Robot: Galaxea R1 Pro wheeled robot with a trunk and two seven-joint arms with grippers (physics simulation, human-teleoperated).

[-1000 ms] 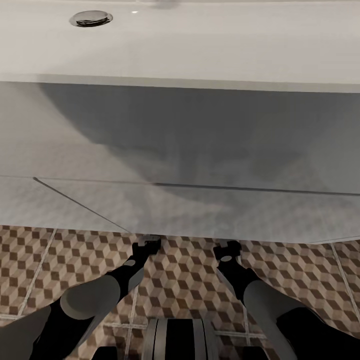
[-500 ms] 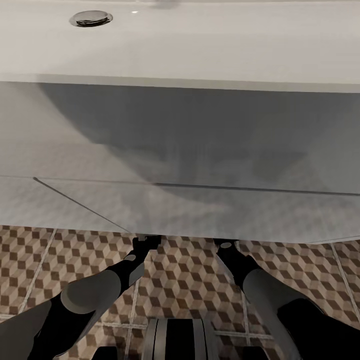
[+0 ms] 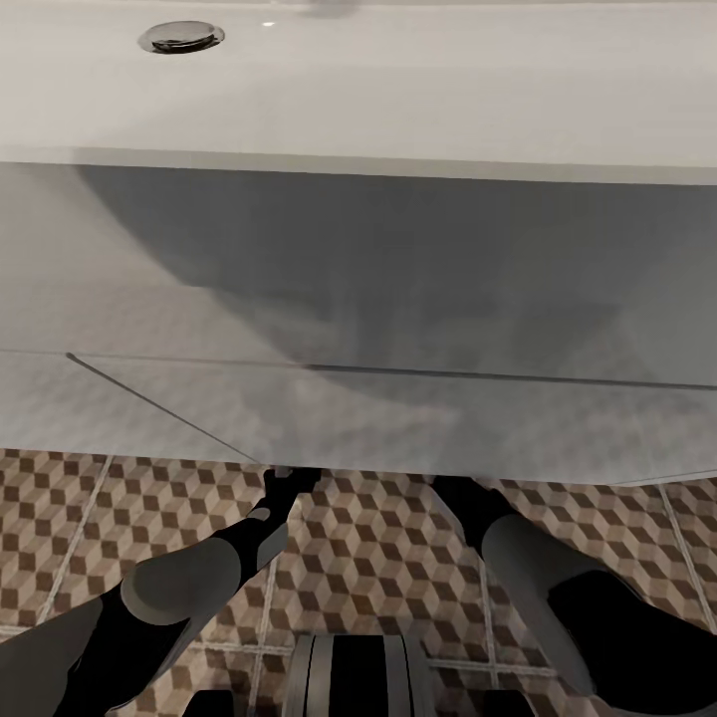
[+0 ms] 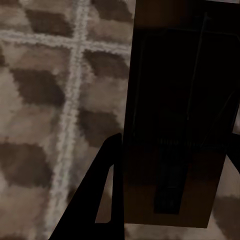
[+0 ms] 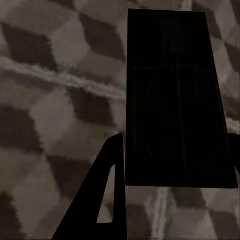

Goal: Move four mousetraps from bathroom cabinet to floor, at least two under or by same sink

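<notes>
Both arms reach under the sink, a trap in each gripper.

My right arm (image 3: 538,568) has pushed farther beneath the sink (image 3: 358,100) over the last second, its gripper now behind the basin's near edge; the left arm (image 3: 214,578) has crept in too. Each wrist camera shows a mousetrap (image 4: 175,150) (image 5: 175,100) clenched between the fingers, just above the floor (image 3: 100,518). I judge both traps almost down, right where two must lie. Cube-patterned tiles run under the white basin.
</notes>
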